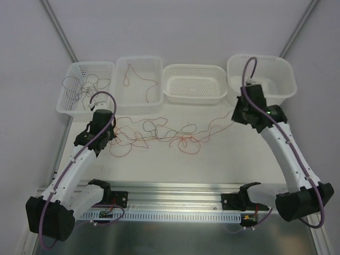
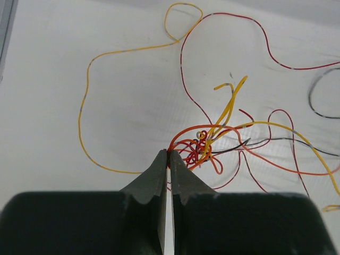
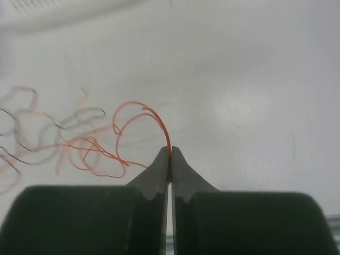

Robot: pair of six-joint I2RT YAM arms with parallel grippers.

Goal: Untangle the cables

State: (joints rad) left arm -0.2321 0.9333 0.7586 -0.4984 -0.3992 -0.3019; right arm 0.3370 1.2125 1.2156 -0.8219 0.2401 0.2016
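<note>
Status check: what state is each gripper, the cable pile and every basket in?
cables: tangled, strung across the table
left gripper: shut on cables, an orange-red strand
right gripper: shut on cables, one red strand
leftmost basket: holds dark wires
second basket: holds a red wire
third basket: empty
right tub: seemingly empty

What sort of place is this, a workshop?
Probably a robotics lab bench: a left arm and right arm mounted on a metal rail, tangled cables on a white table, baskets lined up behind.

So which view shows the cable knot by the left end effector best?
Left wrist: the cable knot sits sharp at the left end effector, strands separable. Top external shows it tiny; right wrist only blurred cables.
</note>
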